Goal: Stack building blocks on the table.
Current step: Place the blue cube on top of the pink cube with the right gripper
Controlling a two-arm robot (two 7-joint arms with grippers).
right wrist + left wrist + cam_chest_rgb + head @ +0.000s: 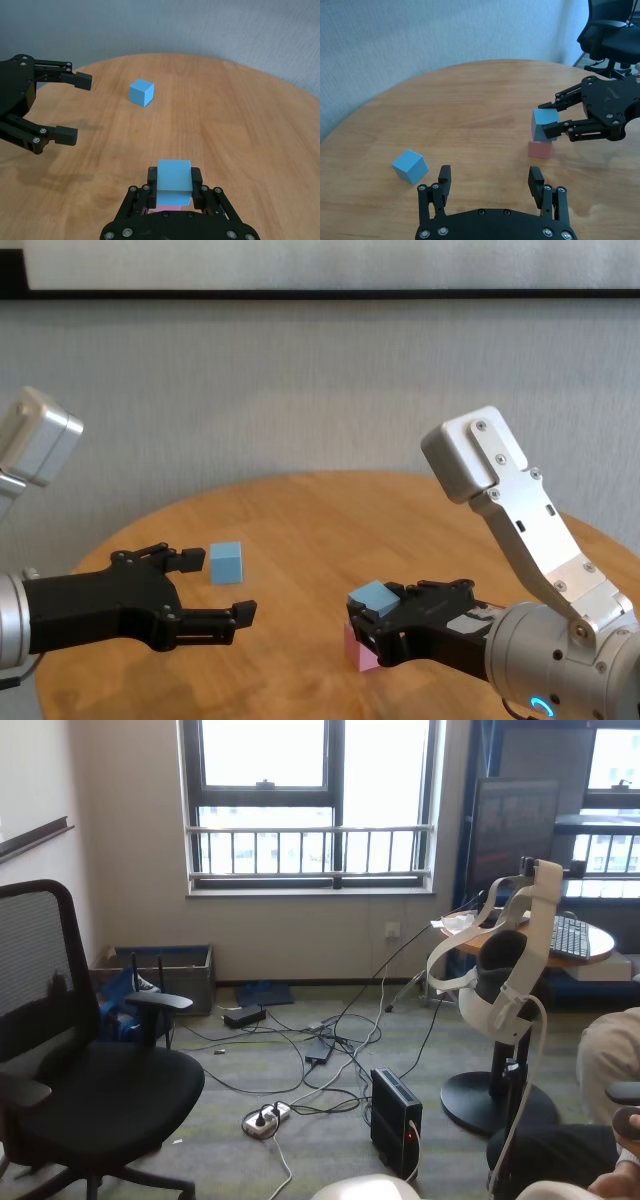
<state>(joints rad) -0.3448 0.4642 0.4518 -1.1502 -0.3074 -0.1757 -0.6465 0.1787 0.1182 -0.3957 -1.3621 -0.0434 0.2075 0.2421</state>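
My right gripper [174, 184] is shut on a light blue cube [174, 175] that sits on top of the pale pink cube [540, 149]. The stack stands on the round wooden table [470, 105], toward its right side in the chest view, where both the blue cube [372, 598] and the pink cube [358, 652] show. My left gripper [490, 182] is open and empty, hovering over the table. The second light blue cube [410, 166] lies alone on the table beside it, just beyond its fingertips in the chest view [227, 562].
A grey wall runs behind the table's far edge. A black office chair [612, 35] stands past the table beyond the right gripper. The head view shows only the room: a chair [90, 1070], floor cables and a stand, not the table.
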